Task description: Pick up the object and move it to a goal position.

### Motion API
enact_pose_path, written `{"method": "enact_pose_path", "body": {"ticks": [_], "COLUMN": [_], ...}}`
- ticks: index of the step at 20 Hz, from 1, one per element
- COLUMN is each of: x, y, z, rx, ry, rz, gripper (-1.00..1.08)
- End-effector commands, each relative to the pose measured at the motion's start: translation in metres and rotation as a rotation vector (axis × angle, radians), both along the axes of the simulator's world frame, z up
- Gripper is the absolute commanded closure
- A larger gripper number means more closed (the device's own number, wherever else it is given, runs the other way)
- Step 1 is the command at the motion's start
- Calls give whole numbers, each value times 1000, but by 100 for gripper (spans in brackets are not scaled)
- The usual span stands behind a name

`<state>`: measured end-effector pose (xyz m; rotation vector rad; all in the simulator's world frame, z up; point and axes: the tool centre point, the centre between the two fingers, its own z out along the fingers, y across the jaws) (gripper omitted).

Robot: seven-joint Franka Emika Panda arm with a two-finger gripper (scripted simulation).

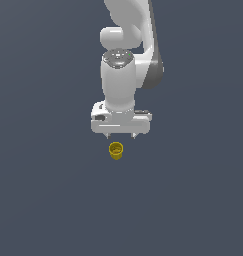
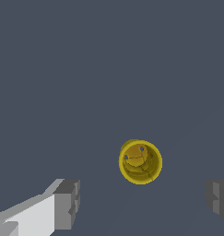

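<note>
On the plain dark grey-blue counter (image 1: 43, 200), a small yellow tapered cup with a rim (image 1: 115, 150) stands upright with its mouth up. Just above it hangs the white two-fingered hand (image 1: 120, 136), spread wide and holding nothing. In the wrist view the cup (image 2: 140, 162) sits apart from both grey fingertips (image 2: 67, 203).

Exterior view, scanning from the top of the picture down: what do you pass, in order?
White arm → gripper, its fingers spread → small yellow cup, apart from the gripper, mouth open upward.
</note>
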<state>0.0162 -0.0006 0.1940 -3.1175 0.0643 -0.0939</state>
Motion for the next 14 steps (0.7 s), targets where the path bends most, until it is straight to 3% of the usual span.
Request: {"method": "enact_pose_path", "body": {"ticks": [1, 14], "x": [0, -11], "y": [0, -17], "z": [0, -4], "rx": [0, -26], "ry": [0, 33], "rz": [0, 4], "gripper": [-92, -92]}}
